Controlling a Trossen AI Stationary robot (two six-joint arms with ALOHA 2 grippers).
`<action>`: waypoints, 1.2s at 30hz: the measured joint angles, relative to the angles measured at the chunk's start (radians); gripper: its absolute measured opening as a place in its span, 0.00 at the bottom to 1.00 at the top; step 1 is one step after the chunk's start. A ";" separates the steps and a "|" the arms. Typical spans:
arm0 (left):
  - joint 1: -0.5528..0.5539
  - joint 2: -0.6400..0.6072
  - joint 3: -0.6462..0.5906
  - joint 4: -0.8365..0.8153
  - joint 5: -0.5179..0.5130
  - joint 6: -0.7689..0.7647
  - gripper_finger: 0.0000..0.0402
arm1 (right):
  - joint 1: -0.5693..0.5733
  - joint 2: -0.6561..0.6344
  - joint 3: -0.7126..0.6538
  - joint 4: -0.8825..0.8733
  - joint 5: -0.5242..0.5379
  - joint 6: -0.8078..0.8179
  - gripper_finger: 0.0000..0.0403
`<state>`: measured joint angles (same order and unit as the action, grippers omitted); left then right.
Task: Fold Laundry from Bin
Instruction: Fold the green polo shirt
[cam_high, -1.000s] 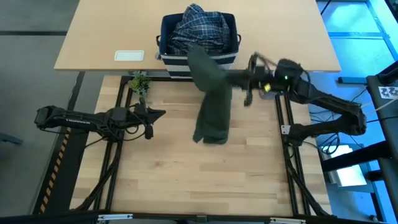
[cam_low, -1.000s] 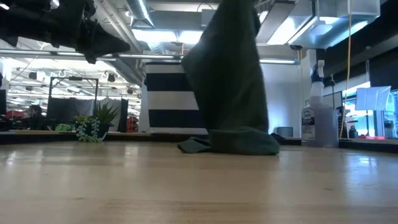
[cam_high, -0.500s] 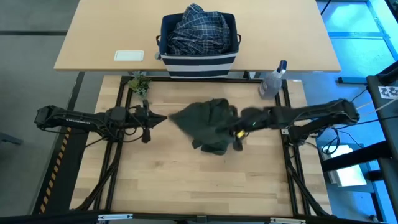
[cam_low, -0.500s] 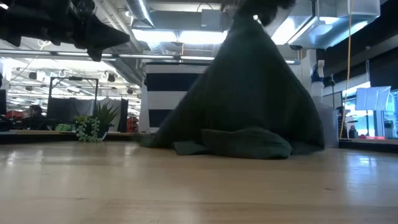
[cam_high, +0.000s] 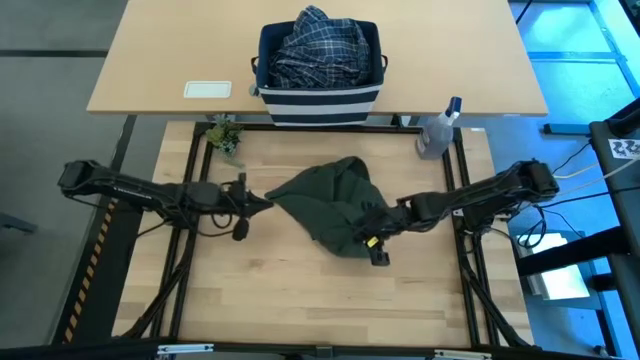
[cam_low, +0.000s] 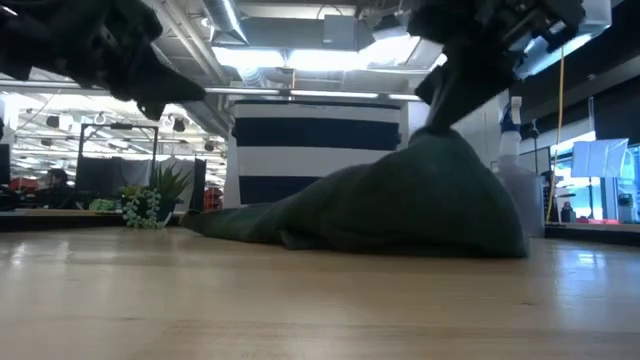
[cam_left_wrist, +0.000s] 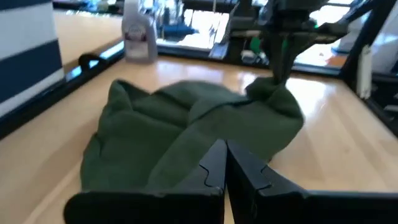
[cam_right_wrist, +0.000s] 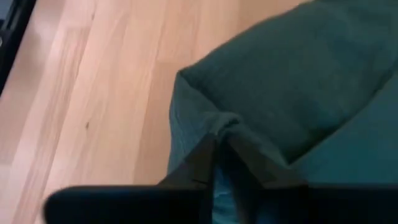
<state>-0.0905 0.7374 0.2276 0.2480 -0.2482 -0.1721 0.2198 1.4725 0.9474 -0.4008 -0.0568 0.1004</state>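
The dark olive-green garment (cam_high: 325, 205) lies in a loose heap on the wooden table, rising to a small peak (cam_low: 440, 140) on its right side. My right gripper (cam_high: 362, 228) is shut on the cloth at that peak. My left gripper (cam_high: 268, 200) is shut with nothing in it and hovers above the garment's left corner (cam_low: 205, 222). The navy bin (cam_high: 320, 92) with white stripes stands on the far table, with the blue-and-white plaid shirt (cam_high: 320, 45) heaped in it. My right gripper pinches a small puckered fold of the garment (cam_right_wrist: 225, 121) between its two fingers, at the heap's right near part. The fingers slant down from the table's right side. The cloth is drawn up into a low peak at the fingers; the rest lies slack on the table.
A clear spray bottle (cam_high: 437, 130) stands at the far right of the table and a small plant (cam_high: 224, 133) at the far left. A white flat object (cam_high: 208, 89) lies on the far table, left of the bin. Bare wood stretches along the table's near side.
My right gripper has come down and toward the table's near edge, tipping downward, with the garment in its hold. The garment, which was hanging tall with its lower end on the table, has sunk and spread into a low heap. My left gripper has edged toward the garment.
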 joint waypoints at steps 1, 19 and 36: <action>-0.001 0.019 0.000 -0.001 -0.002 -0.007 0.00 | 0.005 0.007 0.000 -0.004 -0.007 0.000 0.15; 0.048 0.237 0.000 0.087 0.005 -0.003 0.00 | -0.093 0.010 0.000 -0.007 0.177 0.026 0.64; 0.053 0.239 0.000 0.090 0.007 0.025 0.00 | -0.281 -0.053 0.000 0.001 -0.042 0.037 0.58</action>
<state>-0.0376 0.9760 0.2276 0.3378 -0.2417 -0.1467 -0.0615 1.4196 0.9475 -0.3999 -0.0989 0.1373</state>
